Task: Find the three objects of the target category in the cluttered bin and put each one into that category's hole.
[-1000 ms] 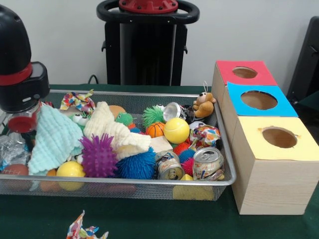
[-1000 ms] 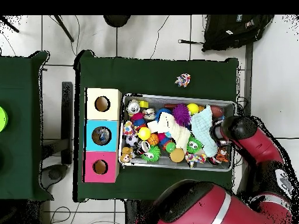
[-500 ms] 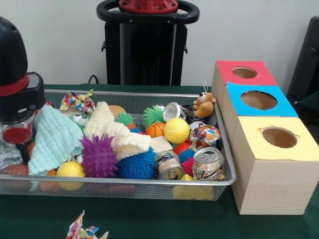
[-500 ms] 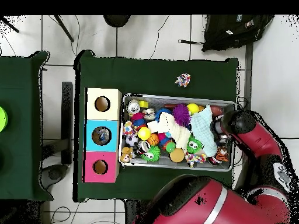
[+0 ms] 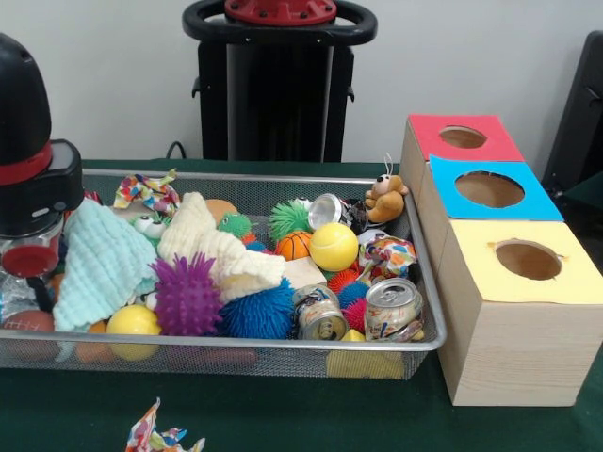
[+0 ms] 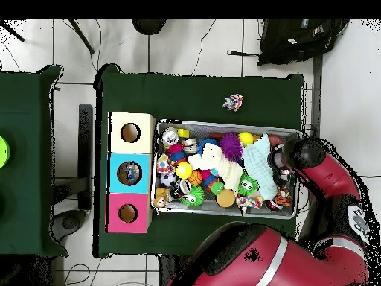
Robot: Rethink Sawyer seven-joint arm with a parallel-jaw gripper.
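Arm: you are seeing it hanging over the bin's left end in the front view.
Bin: wire mesh, lying just left of the boxes, crowded with toys.
Boxes: red, blue and yellow holes running far to near.
Cloth: mint, lying beside the arm.
Cans: crushed, sitting near-right in the bin.
Gripper: dipping into the clutter; you cannot tell if it is clenched.
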